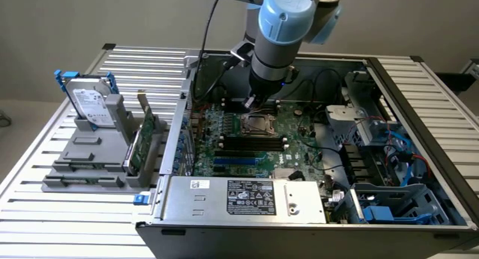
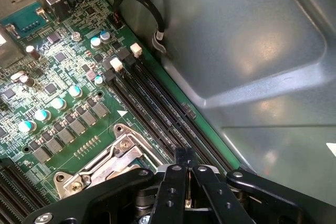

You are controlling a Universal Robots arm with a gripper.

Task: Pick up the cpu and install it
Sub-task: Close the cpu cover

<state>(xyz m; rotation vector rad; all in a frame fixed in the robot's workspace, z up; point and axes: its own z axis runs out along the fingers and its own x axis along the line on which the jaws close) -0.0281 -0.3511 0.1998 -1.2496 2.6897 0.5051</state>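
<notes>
The gripper (image 1: 253,103) hangs in the computer case (image 1: 299,239), just over the far edge of the socket (image 1: 258,124). Its fingers (image 2: 173,187) are pressed together; they pinch nothing.

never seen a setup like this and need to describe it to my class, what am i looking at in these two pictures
It is a robot arm working inside an open computer case that lies on a slatted metal table. One picture is taken from a camera off the arm; the other from a camera on its wrist, looking past its two black fingers at the green motherboard. The fingers are shut, close to the metal-framed processor socket. They pinch nothing. Beside the case a grey rack holds a hard drive.
</notes>
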